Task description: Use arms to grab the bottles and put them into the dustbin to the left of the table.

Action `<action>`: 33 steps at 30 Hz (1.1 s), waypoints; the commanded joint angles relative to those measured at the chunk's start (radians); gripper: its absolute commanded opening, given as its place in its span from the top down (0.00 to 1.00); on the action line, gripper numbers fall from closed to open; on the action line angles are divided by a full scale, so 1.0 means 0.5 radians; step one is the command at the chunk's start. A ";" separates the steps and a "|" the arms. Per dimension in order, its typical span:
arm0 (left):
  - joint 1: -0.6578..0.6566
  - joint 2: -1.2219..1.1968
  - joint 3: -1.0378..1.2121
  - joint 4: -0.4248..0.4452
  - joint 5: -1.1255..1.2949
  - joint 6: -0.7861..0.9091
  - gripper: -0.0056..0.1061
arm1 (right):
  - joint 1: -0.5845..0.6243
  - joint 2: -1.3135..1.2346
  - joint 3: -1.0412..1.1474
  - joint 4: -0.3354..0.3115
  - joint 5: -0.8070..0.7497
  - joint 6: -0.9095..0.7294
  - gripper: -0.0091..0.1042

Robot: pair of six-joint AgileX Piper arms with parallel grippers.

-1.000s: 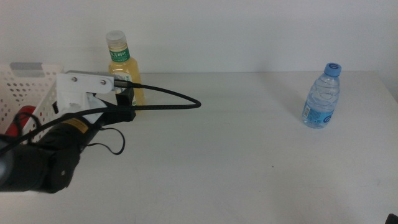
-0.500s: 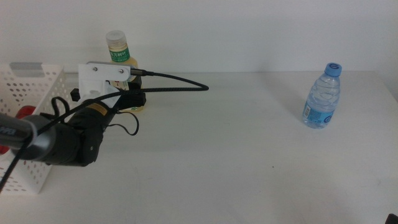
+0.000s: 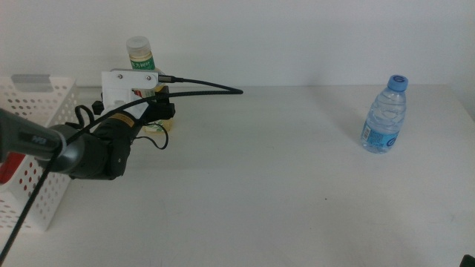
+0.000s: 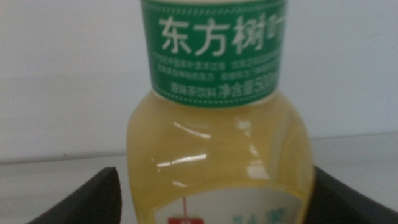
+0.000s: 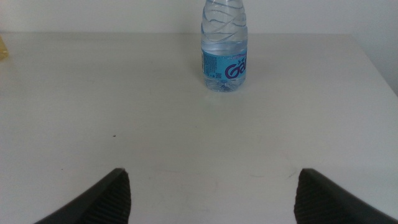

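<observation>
My left pincer [image 4: 214,186] is at the far left of the desk [image 3: 282,185], right up against the yellow drink bottle [image 4: 217,155]. My jaws are spread wide, one on each side of the bottle, and they do not squeeze it yet. The bottle stands up straight by the far edge, with its white cap [image 3: 138,46] poking up above my arm. The white basket [image 3: 33,133] sits just to the left of it, with something red inside.

To do this well, I think I should slide in a little more so the fat yellow part sits deep between my jaws. Then I close slowly and evenly, so the bottle does not tip or slip. The round sides look smooth, so I want a firm hold before I lift.

My right pincer [image 5: 211,193] waits at the near right, spread open and holding nothing. The little water bottle [image 5: 224,43] stands far from it, on the right side.
</observation>
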 commanded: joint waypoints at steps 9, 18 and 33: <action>0.023 0.094 -0.293 0.007 -0.113 -0.094 0.22 | -0.009 -0.053 -0.017 -0.007 -0.149 -0.020 0.30; 0.029 0.062 -0.288 0.014 -0.076 -0.081 0.96 | -0.009 -0.053 -0.017 -0.007 -0.149 -0.020 0.30; 0.022 -0.807 0.356 0.168 0.218 0.002 0.99 | -0.009 -0.053 -0.017 -0.007 -0.149 -0.020 0.30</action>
